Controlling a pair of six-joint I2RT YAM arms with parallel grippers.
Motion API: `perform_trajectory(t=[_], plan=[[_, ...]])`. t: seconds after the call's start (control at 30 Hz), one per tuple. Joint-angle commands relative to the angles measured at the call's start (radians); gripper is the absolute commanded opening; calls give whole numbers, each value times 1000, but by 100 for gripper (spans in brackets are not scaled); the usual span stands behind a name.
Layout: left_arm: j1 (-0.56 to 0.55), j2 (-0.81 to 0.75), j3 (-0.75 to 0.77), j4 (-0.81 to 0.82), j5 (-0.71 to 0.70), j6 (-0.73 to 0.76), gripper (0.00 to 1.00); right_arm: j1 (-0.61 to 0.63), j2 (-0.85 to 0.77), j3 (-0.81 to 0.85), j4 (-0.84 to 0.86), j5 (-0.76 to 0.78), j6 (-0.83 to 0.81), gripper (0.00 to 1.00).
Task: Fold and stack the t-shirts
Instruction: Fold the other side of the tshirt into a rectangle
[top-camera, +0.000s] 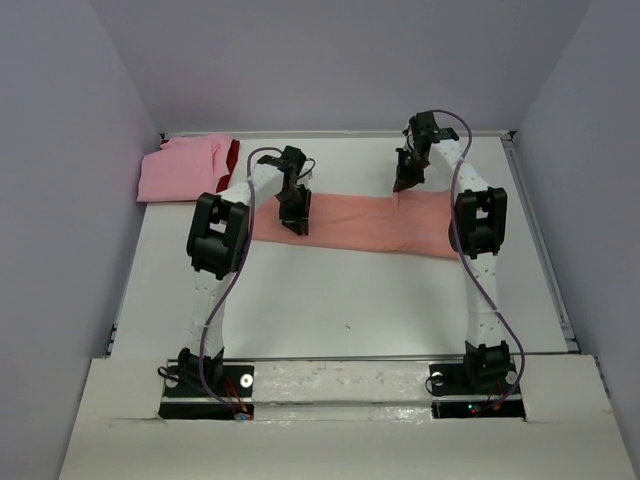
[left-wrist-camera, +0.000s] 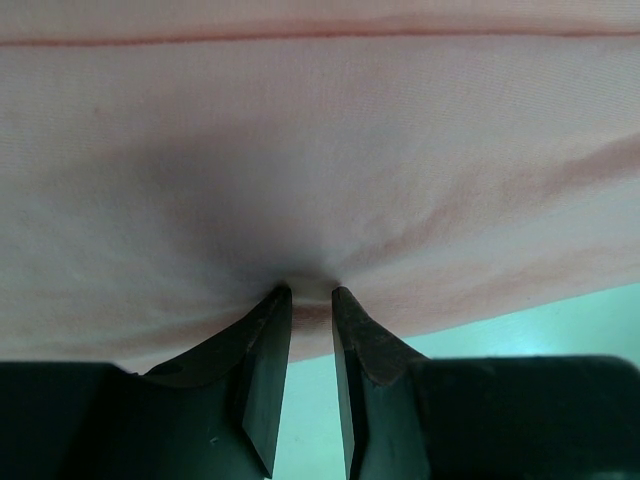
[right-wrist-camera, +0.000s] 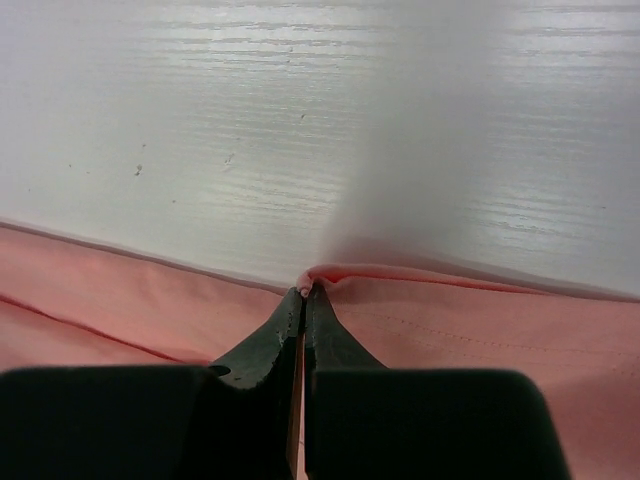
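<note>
Left gripper (top-camera: 293, 222) is part open and right gripper (top-camera: 405, 185) is clamping the salmon shirt (top-camera: 370, 225), only half-folded into a strip; pink shirt (top-camera: 180, 170) and dark red shirt (top-camera: 233, 155) are lying stacked far-left

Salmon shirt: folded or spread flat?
Folded, at least once: the salmon shirt is a narrow band, no sleeves showing; right claw pinches its far edge.

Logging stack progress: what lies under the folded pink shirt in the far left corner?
A dark red shirt peeks out along the right edge of the pink shirt. Its extent, and anything else beneath, is covered.
</note>
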Motion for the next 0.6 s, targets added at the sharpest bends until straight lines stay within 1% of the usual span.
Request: perform_trajectory(t=[0.0,0.13,0.2,0.23,0.33,0.37,0.4,0.43,0.47,0.5,0.57], plan=[[-3,15,29,-24,-3,9,37,4,-35,-4,52,-71,-7,0],[-3,13,26,-24,-5,9,37,4,-31,-18,59,-94,-6,0],[-3,12,23,-23,-6,9,37,4,-31,-19,58,-96,-9,5],[-3,12,23,-24,-6,10,37,4,-34,-19,59,-93,-11,16],[-3,10,19,-23,-5,7,37,4,-46,-30,67,-79,-20,30],[-3,10,17,-21,-3,7,37,4,-57,-32,69,-65,-21,48],[-3,12,17,-21,-3,7,37,4,-63,-33,70,-45,-26,57],[-4,10,17,-21,-3,6,37,4,-78,-33,75,-33,-37,71],[-4,10,17,-21,-1,7,37,4,-86,-32,76,-17,-40,75],[-4,10,19,-21,-1,7,37,4,-95,-33,81,4,-43,83],[-4,7,19,-20,-1,4,37,-9,-121,-24,84,7,-47,85]])
